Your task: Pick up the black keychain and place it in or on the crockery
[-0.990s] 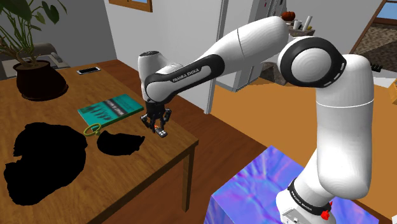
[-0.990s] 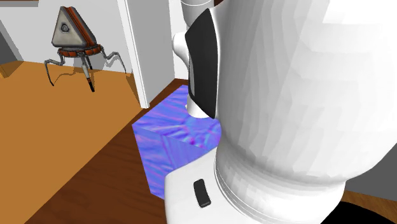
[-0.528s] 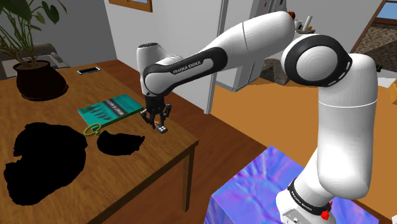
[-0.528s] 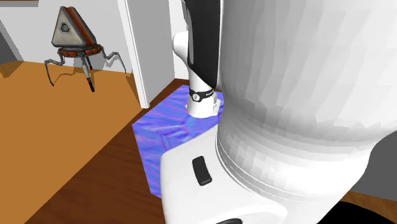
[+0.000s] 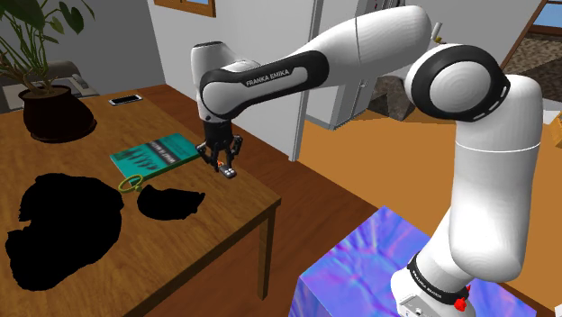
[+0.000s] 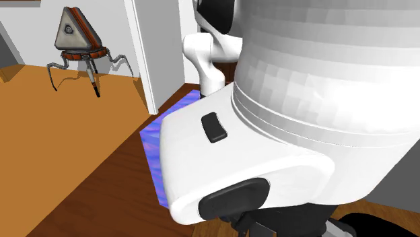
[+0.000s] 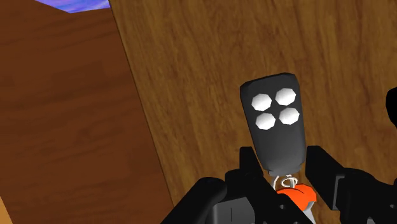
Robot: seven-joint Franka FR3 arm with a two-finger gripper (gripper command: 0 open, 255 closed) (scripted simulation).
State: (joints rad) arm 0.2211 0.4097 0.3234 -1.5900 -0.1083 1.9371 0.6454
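The gripper (image 5: 222, 162) is being shown with its two black fingers (image 7: 245, 175) clamped on the ring end of the black keychain (image 7: 275, 124), which is being held clear of the wooden table (image 5: 243, 205), near the table edge that faces the stand. An orange tag (image 7: 299, 193) is being carried at the ring, between the fingers. Just beside the gripper, toward the shoulder view's left, a teal book (image 5: 156, 155) is lying flat. A green ring (image 5: 129, 183) is lying at the book's near corner. A smaller black area (image 5: 169, 204) and a large black area (image 5: 63, 230) are being drawn on the table top in front of the green ring. Farther back on the table, a phone (image 5: 126, 99) is lying and a potted plant (image 5: 45, 99) is standing. The blue-violet stand (image 5: 360, 261) is resting on a dark brown floor (image 5: 360, 171), with grey walls behind. In the second exterior view a three-legged triangular object (image 6: 77, 37) is standing by a white wall.

Against the frame one second earlier, the gripper is being carried higher and slightly toward the book. The arm's white links are being raised, and in the second exterior view they are covering more of the stand.

The keychain's long axis is being kept across the fingers. Its end with four white buttons is pointing out sideways from the fingers, roughly level above the table, and its ring end is lying between them
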